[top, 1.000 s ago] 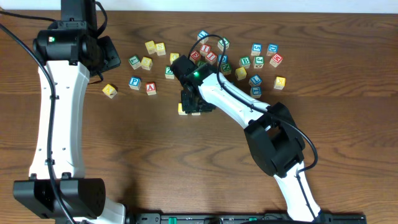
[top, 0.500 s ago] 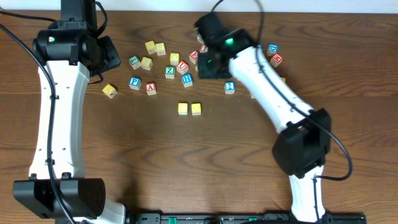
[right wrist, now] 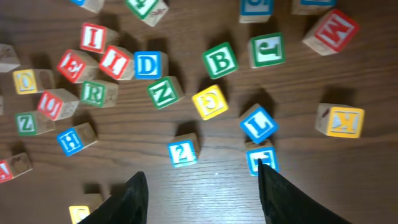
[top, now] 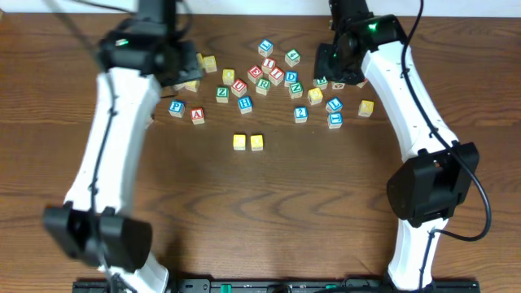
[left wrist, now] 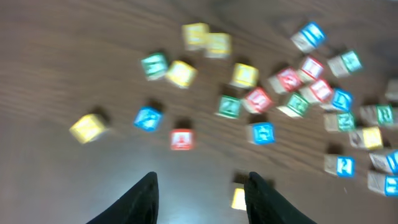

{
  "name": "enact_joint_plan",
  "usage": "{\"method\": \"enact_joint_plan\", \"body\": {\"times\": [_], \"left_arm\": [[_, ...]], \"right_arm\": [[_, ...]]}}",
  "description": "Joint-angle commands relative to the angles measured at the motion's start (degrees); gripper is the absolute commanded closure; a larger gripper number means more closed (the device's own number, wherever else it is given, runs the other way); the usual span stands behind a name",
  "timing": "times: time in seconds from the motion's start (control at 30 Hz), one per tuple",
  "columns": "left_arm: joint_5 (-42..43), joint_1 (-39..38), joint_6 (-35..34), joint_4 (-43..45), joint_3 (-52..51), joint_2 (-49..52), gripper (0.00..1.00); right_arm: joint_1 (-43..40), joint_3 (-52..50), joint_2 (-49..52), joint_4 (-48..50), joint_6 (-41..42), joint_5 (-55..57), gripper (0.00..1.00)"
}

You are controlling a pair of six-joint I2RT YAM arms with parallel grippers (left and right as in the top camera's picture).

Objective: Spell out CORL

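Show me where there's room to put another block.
Bare wood right of the two yellow blocks, under the blue 2 block, and across the whole near table. Up top around the green R block it's crowded.

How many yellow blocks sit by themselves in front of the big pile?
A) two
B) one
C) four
A: the overhead view shows just two yellow blocks side by side on the wood, apart from the pile.
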Motion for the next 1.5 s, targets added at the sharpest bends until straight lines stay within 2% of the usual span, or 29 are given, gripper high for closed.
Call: {"method": "enact_joint_plan", "body": {"times": [0.0,0.17,0.4,0.43,0.57,0.83,1.47], "left_arm": [[1.0,-4.3,2.7,0.1,6.9,8.5,0.56],[1.0,-10.3,7.2,2.9,18.0,22.8,0.56],[0.9,-14.4,11.1,9.7,18.4,32.2,0.54],[0.9,-14.9,11.1,10.5,18.4,33.3,0.50],[0.4,-15.1,12.2,12.0,18.4,35.6,0.49],[-6.5,-14.8,14.7,14.8,17.9,39.5,0.49],[-6.3,-14.7,14.4,15.5,16.6,40.5,0.50]], "right_arm": [[-2.6,1.1,-1.6,-0.9,-1.0,-0.4,0.48],[-4.7,1.1,-1.6,-3.1,-1.9,-0.1,0.46],[-6.6,1.1,-1.6,-5.6,-3.0,0.0,0.46],[-6.8,1.1,-1.6,-5.9,-3.6,0.0,0.46],[-6.8,1.1,-1.6,-6.6,-4.5,0.3,0.45],[-6.8,1.0,-1.6,-7.1,-5.8,0.3,0.43],[-6.6,1.0,-1.6,-7.4,-5.9,0.3,0.41]]}}
